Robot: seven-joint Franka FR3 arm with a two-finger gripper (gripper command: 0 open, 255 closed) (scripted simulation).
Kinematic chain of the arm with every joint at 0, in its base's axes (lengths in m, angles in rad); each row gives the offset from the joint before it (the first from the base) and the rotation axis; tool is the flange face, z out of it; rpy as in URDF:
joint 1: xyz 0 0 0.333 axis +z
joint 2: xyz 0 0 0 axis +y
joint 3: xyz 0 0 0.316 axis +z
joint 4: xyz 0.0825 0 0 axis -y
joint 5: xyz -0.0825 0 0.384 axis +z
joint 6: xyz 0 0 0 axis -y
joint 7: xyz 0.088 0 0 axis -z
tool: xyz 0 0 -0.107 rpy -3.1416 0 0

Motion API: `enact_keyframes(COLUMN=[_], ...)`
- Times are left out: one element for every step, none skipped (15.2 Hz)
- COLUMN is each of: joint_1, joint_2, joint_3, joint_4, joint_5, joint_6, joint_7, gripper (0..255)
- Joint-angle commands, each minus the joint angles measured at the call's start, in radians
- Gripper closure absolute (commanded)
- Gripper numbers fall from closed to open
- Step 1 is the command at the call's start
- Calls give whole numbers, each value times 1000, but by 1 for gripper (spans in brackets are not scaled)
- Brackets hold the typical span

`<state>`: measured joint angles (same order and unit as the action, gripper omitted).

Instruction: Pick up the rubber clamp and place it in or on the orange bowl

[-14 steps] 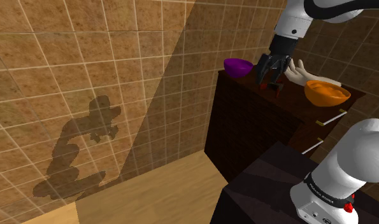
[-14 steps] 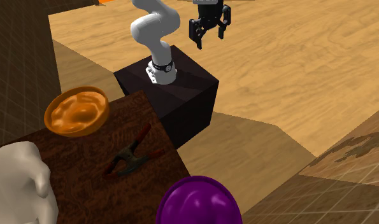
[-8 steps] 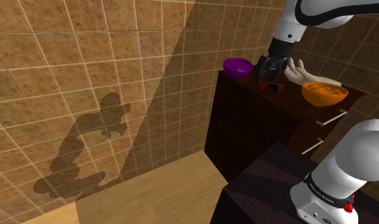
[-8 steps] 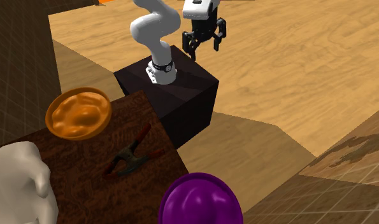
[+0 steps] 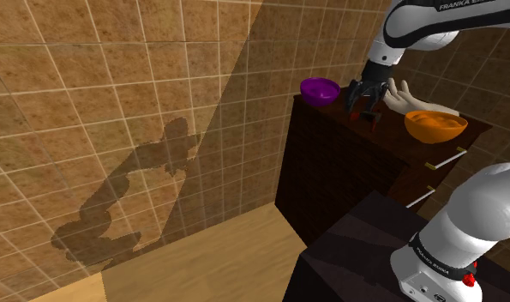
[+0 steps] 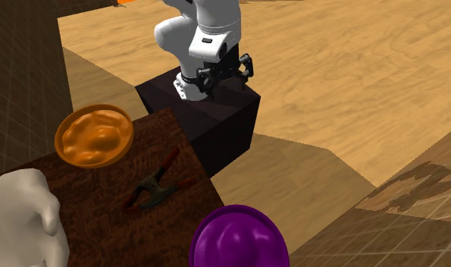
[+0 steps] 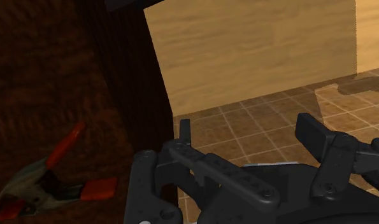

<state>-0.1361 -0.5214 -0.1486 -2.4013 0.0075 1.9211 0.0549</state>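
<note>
Count first: 1 clamp (image 6: pixel 154 186), 1 orange bowl (image 6: pixel 94 137), 1 purple bowl (image 6: pixel 237 239) and 1 pale lumpy thing (image 6: pixel 23 220) I can't identify, all on the dark wood table (image 6: pixel 95 208). Also 1 arm (image 5: pixel 433 19), mine, w/ 1 hand (image 7: pixel 248 132), rising from 1 dark stand (image 6: pixel 220 106).

Hand state: my fingers (image 7: pixel 184 130) stand apart, clasping nothing. In the wrist view the clamp lies flat on the table top, off to one side of the fingers and not btw them. That view also shows its red-orange handle tips and darker body, plus the table's edge w/ wood floor (image 7: pixel 245 51) beyond.

The 2nd ext. view gives the layout best. The clamp sits btw the orange bowl and the purple bowl, apart from both, and the pale lumpy thing is near the orange bowl.

The shoulder view shows what the others miss. My hand (image 5: pixel 364 96) hangs short of the table top, off its edge on the side of the arm's stand, the clamp mostly hidden behind it. The arm's shadow (image 5: pixel 116 206) falls on the tiled wall (image 5: pixel 90 77).
</note>
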Motion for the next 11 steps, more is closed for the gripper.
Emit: enact_keyframes(joint_1=[-23, -32, -41, -50, -58, -66, -74, -82, -90, -97, -105], joint_2=[42, 65, 88, 112, 136, 161, 185, 210, 236, 261, 287], joint_3=[-32, -46, -60, -74, -88, -101, -115, -129, -143, -156, -170], joint_4=[16, 25, 35, 45, 57, 69, 82, 95, 109, 124, 140], joint_5=[-15, -19, -23, -26, -28, -30, -30, -30, -28, -26, -23], joint_6=[28, 43, 58, 72, 86, 99, 112, 125, 137, 148, 159], joint_7=[-20, -27, -34, -42, -49, -57, -65, -73, -82, -90, -99], gripper=[0, 0, 0, 0, 0, 0, 0, 0, 0, 0, 0])
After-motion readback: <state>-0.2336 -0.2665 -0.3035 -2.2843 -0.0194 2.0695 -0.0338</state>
